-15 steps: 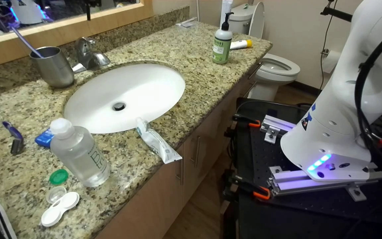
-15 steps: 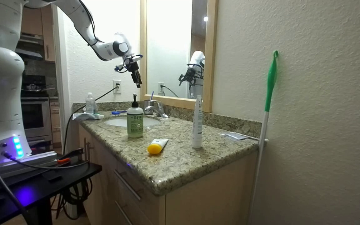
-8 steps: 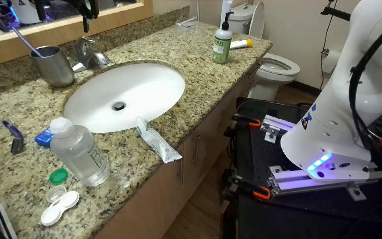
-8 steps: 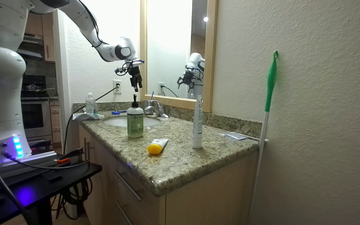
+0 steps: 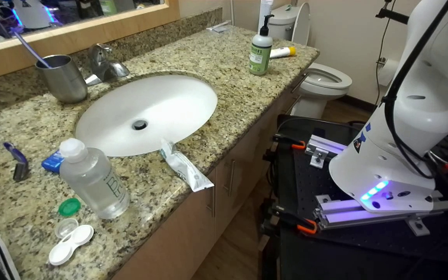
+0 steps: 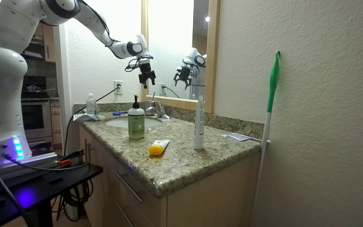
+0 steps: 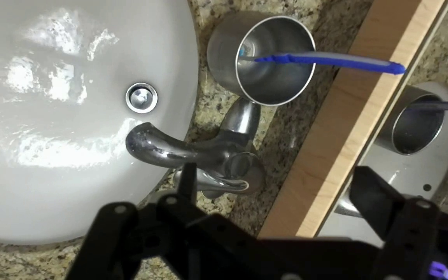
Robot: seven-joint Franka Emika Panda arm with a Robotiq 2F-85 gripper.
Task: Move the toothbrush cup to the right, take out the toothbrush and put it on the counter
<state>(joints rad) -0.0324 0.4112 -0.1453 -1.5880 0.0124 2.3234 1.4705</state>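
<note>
We record the end effector (image 6: 149,84) above the table (image 6: 178,164), jaws spread wide and gripping nothing. Below it and apart from it, we find the cup (image 7: 224,54) upright beside the faucet (image 7: 210,154), the toothbrush (image 7: 336,61) leaning inside, handle jutting past the rim.

The toothbrush cup (image 5: 63,81) looks satin-finished metal, the toothbrush (image 7: 336,61) smooth plastic, the bench (image 5: 233,101) polished granite, the sink (image 5: 185,97) glossy ceramic, the faucet (image 7: 204,153) shiny chrome, the mirror frame (image 7: 344,124) smooth wood.
</note>
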